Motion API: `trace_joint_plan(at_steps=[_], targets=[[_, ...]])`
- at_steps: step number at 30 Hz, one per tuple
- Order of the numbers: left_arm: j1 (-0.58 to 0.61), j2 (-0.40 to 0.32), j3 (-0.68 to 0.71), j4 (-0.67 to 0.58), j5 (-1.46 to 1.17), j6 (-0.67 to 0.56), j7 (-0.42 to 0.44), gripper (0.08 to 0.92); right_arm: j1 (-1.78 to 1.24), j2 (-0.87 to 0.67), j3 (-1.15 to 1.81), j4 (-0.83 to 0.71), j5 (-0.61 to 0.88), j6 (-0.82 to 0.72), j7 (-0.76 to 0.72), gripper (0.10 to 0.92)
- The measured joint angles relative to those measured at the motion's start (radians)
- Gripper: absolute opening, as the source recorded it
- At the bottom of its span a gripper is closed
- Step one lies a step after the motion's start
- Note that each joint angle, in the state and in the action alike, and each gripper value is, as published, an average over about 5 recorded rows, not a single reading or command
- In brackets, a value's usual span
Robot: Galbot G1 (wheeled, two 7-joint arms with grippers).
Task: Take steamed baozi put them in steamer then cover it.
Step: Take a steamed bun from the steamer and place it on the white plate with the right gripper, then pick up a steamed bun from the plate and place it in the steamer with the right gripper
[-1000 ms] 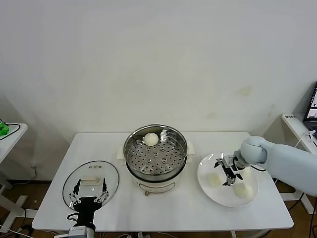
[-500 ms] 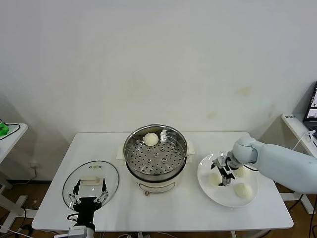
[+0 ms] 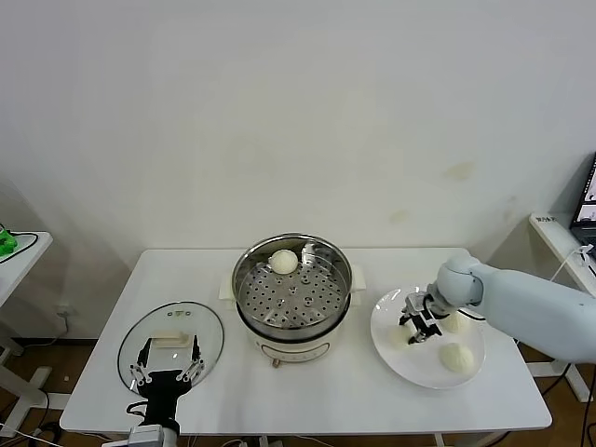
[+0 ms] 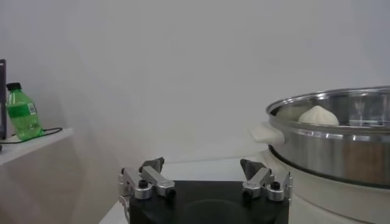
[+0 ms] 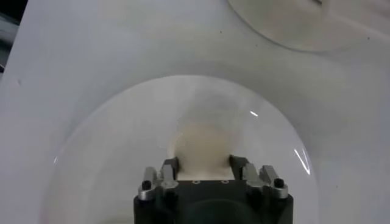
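Note:
The steamer (image 3: 293,296) stands mid-table with one steamed baozi (image 3: 284,262) on its perforated tray, also visible in the left wrist view as a baozi (image 4: 318,115) in the steel pot (image 4: 341,146). On the white plate (image 3: 386,307) at the right, my right gripper (image 3: 416,321) is closing on a baozi (image 5: 204,146), its fingers on both sides of the bun. Two more baozi (image 3: 455,357) (image 3: 457,323) lie on the plate beside it. My left gripper (image 3: 166,368) hangs open over the glass lid (image 3: 172,326), holding nothing.
The glass lid with its cream handle lies flat on the table's left front. A green bottle (image 4: 21,112) stands on a side table far left. Another small table (image 3: 559,233) is at the right edge. The plate's rim (image 5: 91,152) surrounds the right gripper.
My right gripper lowered a little and began closing its fingers on a baozi. The left arm has not moved.

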Motion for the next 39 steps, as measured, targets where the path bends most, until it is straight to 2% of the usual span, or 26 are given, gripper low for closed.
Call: trace_joint_plan(at_steps=[10, 22, 39], targets=[[-0.002, 0.004, 0.005, -0.003, 0.0, 0.002, 0.0, 0.823, 0.078, -0.017, -0.027, 0.023, 0.045, -0.014, 0.001, 0.399], [-0.013, 0.02, 0.02, -0.014, -0.007, 0.003, 0.0, 0.823, 0.337, -0.01, -0.128, 0.066, 0.17, -0.046, 0.012, 0.407], [-0.036, 0.04, 0.01, -0.015, -0.032, 0.005, -0.005, 0.823, 0.646, 0.187, -0.265, 0.122, 0.474, -0.158, 0.086, 0.416]])
